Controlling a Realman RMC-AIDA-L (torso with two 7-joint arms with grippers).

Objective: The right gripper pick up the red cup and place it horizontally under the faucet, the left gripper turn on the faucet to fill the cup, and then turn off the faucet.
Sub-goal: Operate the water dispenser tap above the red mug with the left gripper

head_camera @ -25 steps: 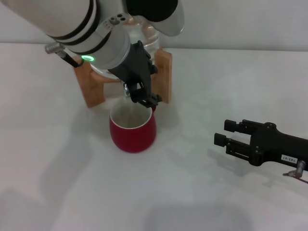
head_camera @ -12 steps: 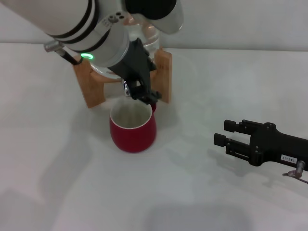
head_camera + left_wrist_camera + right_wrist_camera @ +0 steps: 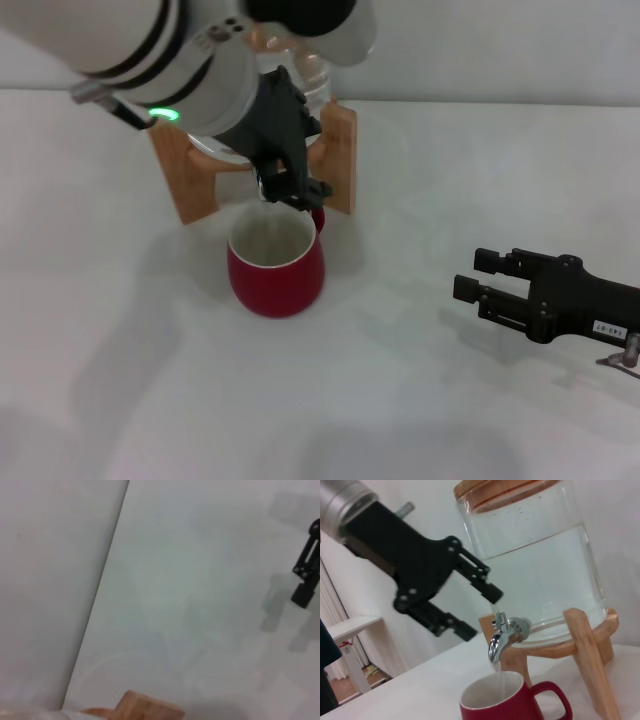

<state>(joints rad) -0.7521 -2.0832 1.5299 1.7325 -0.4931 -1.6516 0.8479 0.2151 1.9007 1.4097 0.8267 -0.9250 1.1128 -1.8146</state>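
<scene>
In the head view, the red cup (image 3: 275,263) stands upright on the white table (image 3: 420,400), just in front of a wooden stand (image 3: 338,160) that carries a clear water jar (image 3: 300,62). The left gripper (image 3: 292,187) reaches down from the upper left on its white arm with black bands and a green light, its black jaws hanging right above the far rim of the cup, where the faucet sits hidden behind them. The right gripper (image 3: 474,274) lies low over the table well to the right of the cup, apart from it, its jaws spread and empty, pointing toward the cup.

The left wrist view shows mostly bare table (image 3: 200,605) and a pale wall, a corner of the wooden stand (image 3: 145,711) at the edge, and the tip of the right gripper (image 3: 306,575) far off.

In the right wrist view, the faucet (image 3: 504,636) juts from the base of the water jar (image 3: 535,560), which rests on the wooden stand (image 3: 585,650). A thin stream of water falls from the spout into the red cup (image 3: 512,705) standing directly beneath, its handle turned to the side. The left gripper (image 3: 479,610) hovers just beside the faucet with its jaws parted, gripping nothing and not touching the lever.
</scene>
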